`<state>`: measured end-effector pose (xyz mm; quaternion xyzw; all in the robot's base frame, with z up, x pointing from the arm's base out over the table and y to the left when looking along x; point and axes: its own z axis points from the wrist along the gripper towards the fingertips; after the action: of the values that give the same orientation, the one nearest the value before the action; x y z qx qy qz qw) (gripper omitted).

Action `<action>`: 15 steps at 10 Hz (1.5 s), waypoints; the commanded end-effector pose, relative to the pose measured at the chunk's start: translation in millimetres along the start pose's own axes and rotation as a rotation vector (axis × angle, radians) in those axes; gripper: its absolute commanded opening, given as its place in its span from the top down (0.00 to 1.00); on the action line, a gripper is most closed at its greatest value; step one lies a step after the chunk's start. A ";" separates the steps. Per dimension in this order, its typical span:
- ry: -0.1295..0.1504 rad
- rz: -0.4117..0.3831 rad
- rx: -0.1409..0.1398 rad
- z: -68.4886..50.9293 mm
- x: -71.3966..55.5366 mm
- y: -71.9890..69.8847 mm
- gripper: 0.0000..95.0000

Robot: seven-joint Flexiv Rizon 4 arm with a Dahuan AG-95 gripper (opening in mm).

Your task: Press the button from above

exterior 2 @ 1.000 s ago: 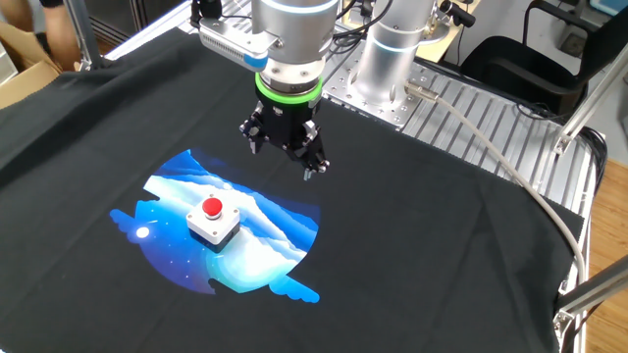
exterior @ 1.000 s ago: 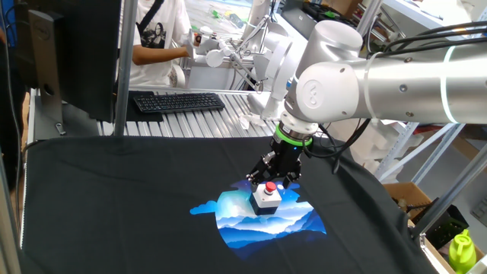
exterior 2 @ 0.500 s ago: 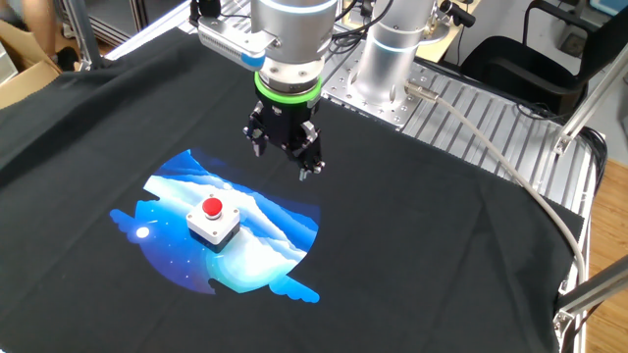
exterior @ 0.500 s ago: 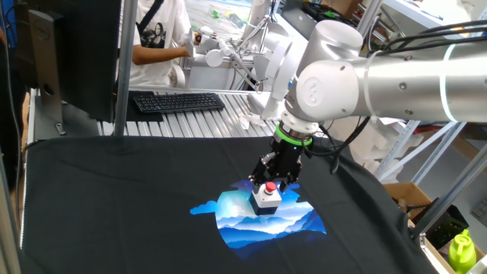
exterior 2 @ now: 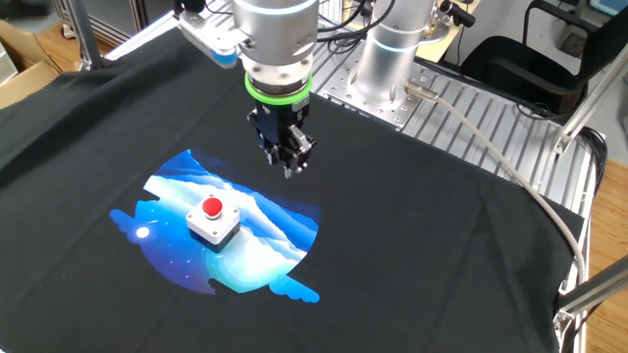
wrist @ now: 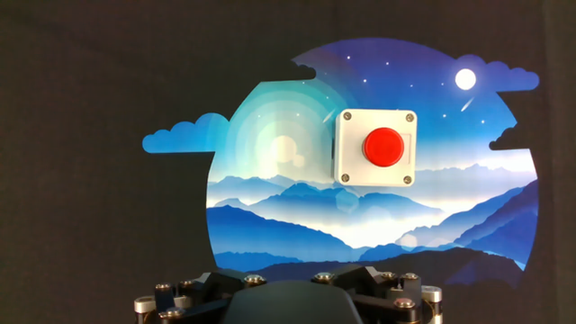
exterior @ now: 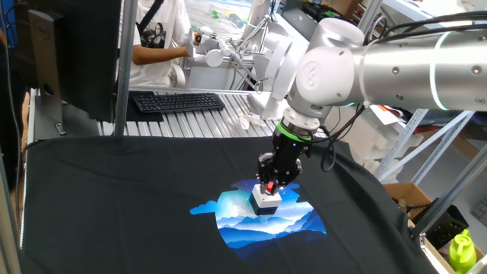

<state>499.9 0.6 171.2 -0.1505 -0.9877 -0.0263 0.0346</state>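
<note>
The button [exterior 2: 212, 208] is a red round cap on a small white box. It stands on a blue mountain print [exterior 2: 245, 250] on the black cloth. In one fixed view my gripper [exterior: 269, 183] overlaps the box [exterior: 263, 202] and hides most of the red cap. In the other fixed view my gripper [exterior 2: 287, 168] hangs above the cloth, behind and to the right of the button, apart from it. The hand view shows the button [wrist: 383, 147] right of centre. Only the hand's dark base [wrist: 288, 301] shows there, not the fingertips. There is a small gap between the fingertips.
The black cloth [exterior 2: 412, 255] covers the table. A slatted metal surface [exterior 2: 471, 108] and the arm's base [exterior 2: 392, 44] lie behind it. A keyboard [exterior: 176, 101] and a person [exterior: 156, 38] are beyond the far edge. A cardboard box [exterior: 407, 194] stands at the right.
The fingers have moved closer together, so they now show as one narrow cluster. The gripper has turned a little in place. The button has not moved.
</note>
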 end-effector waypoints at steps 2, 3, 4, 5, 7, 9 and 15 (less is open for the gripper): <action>0.001 0.005 0.009 0.0 0.4 0.1 1.00; 0.000 0.005 0.010 0.0 0.4 0.1 1.00; 0.000 0.005 0.008 0.0 0.4 0.1 1.00; -0.001 0.005 0.009 0.0 0.4 0.1 1.00; -0.002 0.004 0.012 0.0 0.4 0.1 1.00; -0.003 0.004 0.017 0.1 0.4 0.1 1.00; -0.007 0.003 0.032 -1.3 -3.6 2.5 1.00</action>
<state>504.4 2.2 172.5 -0.1516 -0.9878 -0.0096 0.0338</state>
